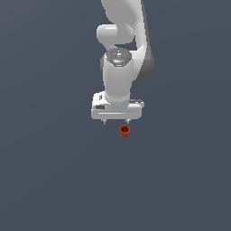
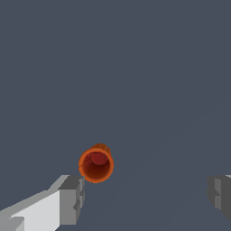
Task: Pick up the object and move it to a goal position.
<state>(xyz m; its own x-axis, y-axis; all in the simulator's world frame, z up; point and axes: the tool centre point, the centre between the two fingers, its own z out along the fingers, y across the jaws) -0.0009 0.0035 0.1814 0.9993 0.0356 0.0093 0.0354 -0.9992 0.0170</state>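
The object, a tiny orange-red cup (image 1: 125, 131), stands upright on the dark grey floor, hollow top up. In the exterior view it sits just below my white gripper (image 1: 117, 122), slightly toward the exterior view's right. The gripper points down, wide open and empty, with only its fingertip stubs showing under the hand. In the wrist view the cup (image 2: 96, 164) lies close to one grey fingertip (image 2: 72, 198), not centred between the two; the other fingertip (image 2: 220, 195) is far from it. The gripper (image 2: 145, 196) does not touch the cup.
The white arm (image 1: 119, 49) rises above the hand. The floor (image 1: 45, 171) is a plain dark grey surface with no other object in view.
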